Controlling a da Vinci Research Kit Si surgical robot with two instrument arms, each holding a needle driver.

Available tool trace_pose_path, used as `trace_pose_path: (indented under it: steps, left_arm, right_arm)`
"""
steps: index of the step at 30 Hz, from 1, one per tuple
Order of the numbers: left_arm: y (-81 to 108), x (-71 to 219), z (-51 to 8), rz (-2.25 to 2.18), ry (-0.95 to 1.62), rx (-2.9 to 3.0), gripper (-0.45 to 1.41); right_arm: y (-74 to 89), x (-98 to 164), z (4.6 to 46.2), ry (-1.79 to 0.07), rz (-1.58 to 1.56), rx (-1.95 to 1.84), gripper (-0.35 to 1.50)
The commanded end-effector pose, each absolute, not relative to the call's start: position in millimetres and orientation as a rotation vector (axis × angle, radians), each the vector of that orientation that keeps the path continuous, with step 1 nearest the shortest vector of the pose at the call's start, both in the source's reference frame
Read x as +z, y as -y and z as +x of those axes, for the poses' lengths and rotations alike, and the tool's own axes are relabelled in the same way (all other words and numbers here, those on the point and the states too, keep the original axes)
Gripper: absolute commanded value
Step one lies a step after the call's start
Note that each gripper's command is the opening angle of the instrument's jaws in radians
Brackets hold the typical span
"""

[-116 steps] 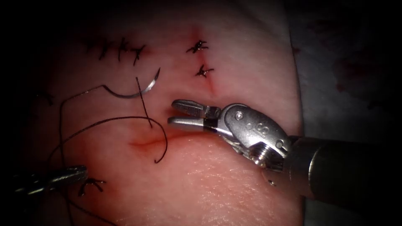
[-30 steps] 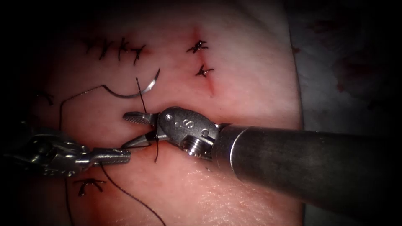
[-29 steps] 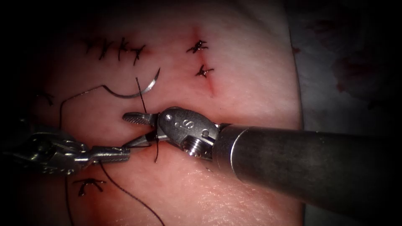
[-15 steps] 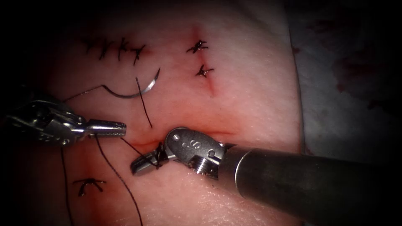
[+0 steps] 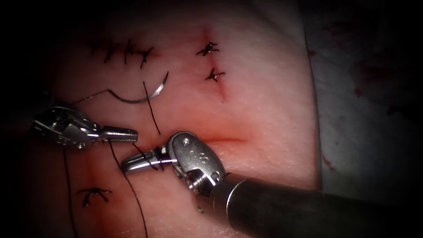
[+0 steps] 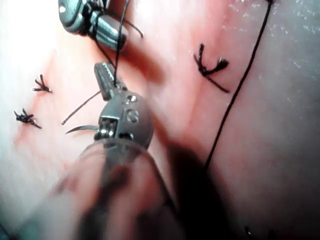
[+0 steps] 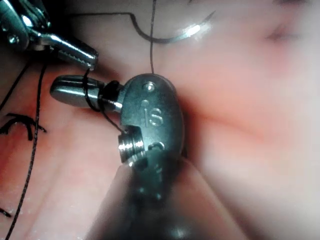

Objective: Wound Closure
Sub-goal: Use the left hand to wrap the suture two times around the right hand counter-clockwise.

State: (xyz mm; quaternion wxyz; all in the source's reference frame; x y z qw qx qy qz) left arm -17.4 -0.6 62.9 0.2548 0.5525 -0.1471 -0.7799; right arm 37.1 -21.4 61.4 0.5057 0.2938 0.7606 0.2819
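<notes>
1. Endoscope view: the needle (image 5: 143, 98) lies loose on the tissue (image 5: 264, 110), above the cut (image 5: 220, 141) and well apart from both tools; neither tool holds it and its curve rests on the surface, not in the tissue.
2. The left tool (image 5: 128, 133) comes in from the left with its jaws closed on the thread (image 5: 132, 189), which drops from its tip down the tissue.
3. The right tool (image 5: 132, 163) lies across the left end of the cut, jaws pressed together, with thread wound round them near the hinge; its thick shaft (image 5: 286, 211) hides the tissue below the cut.
4. A loose thread end (image 5: 151, 108) runs from beside the needle down toward the right tool.
5. Around them sit finished stitches: a row (image 5: 123, 52) at upper left, two knots (image 5: 210, 61) above the cut, one knot (image 5: 93, 194) at lower left.
6. Left wrist view: the right tool (image 6: 104, 80) points at the left tool (image 6: 117, 40), thread between them; a knot (image 6: 209, 67) and a long thread (image 6: 240, 85) lie beside them.
7. Right wrist view: the right tool (image 7: 67, 90) has thread looped on its closed jaws; the left tool (image 7: 82, 54) sits just above it, and the needle (image 7: 175, 34) lies beyond.
</notes>
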Motion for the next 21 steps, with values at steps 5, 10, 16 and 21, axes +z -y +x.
trace_pose_path:
  steps: [5,10,16,21]
  left_arm:
    - [1.6,63.6,-17.2,1.485,0.407,-2.116,-0.45]
    - [3.3,64.8,-18.3,1.465,0.401,-2.132,-0.45]
    - [3.1,66.3,-20.1,1.45,0.404,-2.153,-0.45]
    - [4.0,65.6,-21.0,1.445,0.409,-2.161,-0.45]
  right_arm:
    - [20.9,61.9,37.0,-1.86,0.692,1.034,-0.35]
    - [20.9,61.9,37.3,-1.867,0.701,1.165,-0.35]
    - [21.8,61.0,38.4,-1.871,0.721,1.228,-0.35]
    - [21.5,60.5,38.5,-1.9,0.65,1.338,0.99]
